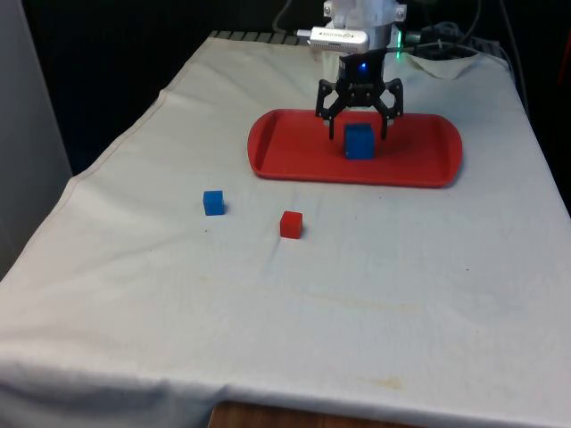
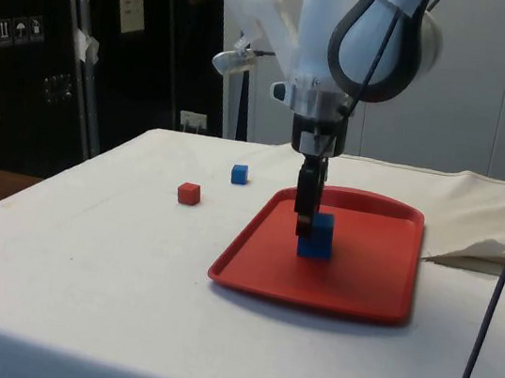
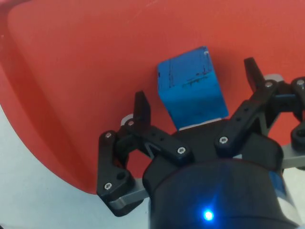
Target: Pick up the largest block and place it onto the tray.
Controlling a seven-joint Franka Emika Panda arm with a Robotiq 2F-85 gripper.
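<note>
White cloth covers the whole counter [image 1: 375, 312], wrinkled a little toward its edges. Over the far part of it hangs the black pincer [image 1: 359, 132], pointing straight down with its fingers [image 3: 142, 109] spread wide and gripping nothing. Between those fingers, but clear of both from what the wrist view shows, sits the large blue block [image 1: 359, 142]. It rests flat on the floor of the red tray [image 1: 294, 156], roughly in the middle, with the fingertips down at about the level of its upper half. In the side view the pincer [image 2: 303, 225] stands just in front of the block [image 2: 318, 237] and covers part of one face. The tray [image 2: 362, 282] lies flat on the cloth with a low raised rim all round. Well apart from it, on open cloth nearer the front view's left, lie a small red block [image 1: 291, 224] and, beside it but not touching, a small blue block [image 1: 213, 202].
</note>
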